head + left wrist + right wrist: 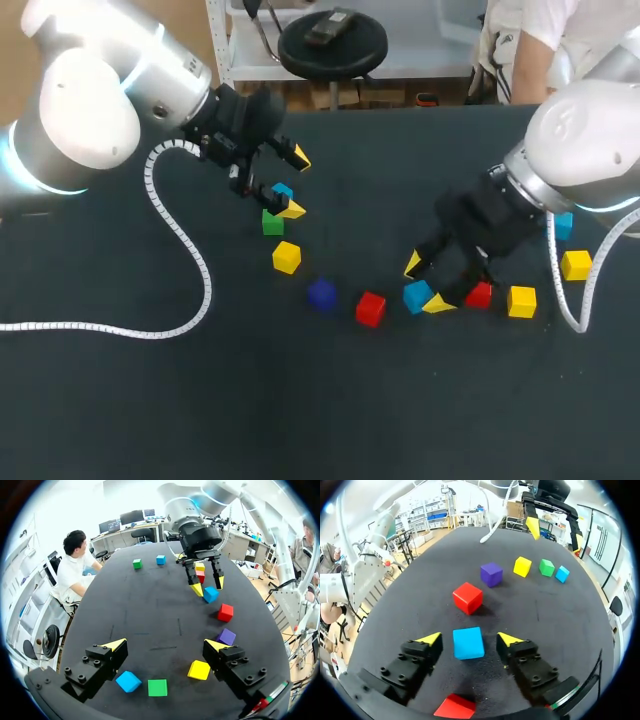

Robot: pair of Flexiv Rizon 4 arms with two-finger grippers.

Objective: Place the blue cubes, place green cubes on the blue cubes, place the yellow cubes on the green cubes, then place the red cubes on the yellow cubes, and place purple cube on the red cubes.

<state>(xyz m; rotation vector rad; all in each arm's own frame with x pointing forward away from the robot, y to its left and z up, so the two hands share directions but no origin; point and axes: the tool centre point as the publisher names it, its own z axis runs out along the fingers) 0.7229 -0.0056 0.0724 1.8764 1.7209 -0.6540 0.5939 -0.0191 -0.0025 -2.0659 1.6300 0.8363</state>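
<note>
Sam: Right pincer (470, 639) is closest to us. What is it doing?

Lou: Its two fingers are spread apart, low over the dark bench (545, 615). A blue block (468, 643) lies flat right between them. Neither finger touches it. I can see a little gap on each side.

Sam: What else is close to that pincer?

Lou: A red block (468, 597) sits just ahead of it. A second red block (455, 707) peeks out from under it, behind the blue one. A yellow block (521, 301) lies just beside that second red one, on the side away from the pincer.

Sam: And the left pincer (165, 645)?

Lou: Its fingers are wide apart too, and it holds nothing. It hangs over the bench. A second blue block (128, 681) and a green block (157, 687) lie side by side under it, close but not touching. A second yellow block (199, 670) lies near one finger. A purple block (226, 636) sits just ahead of that same finger.

Sam: Are the two pincers close together?

Lou: No, they are well apart. The purple block and the red block lie on the bench between them.

Sam: Is any block on top of another?

Lou: No. Every block I can see lies on the bench by itself.
</note>
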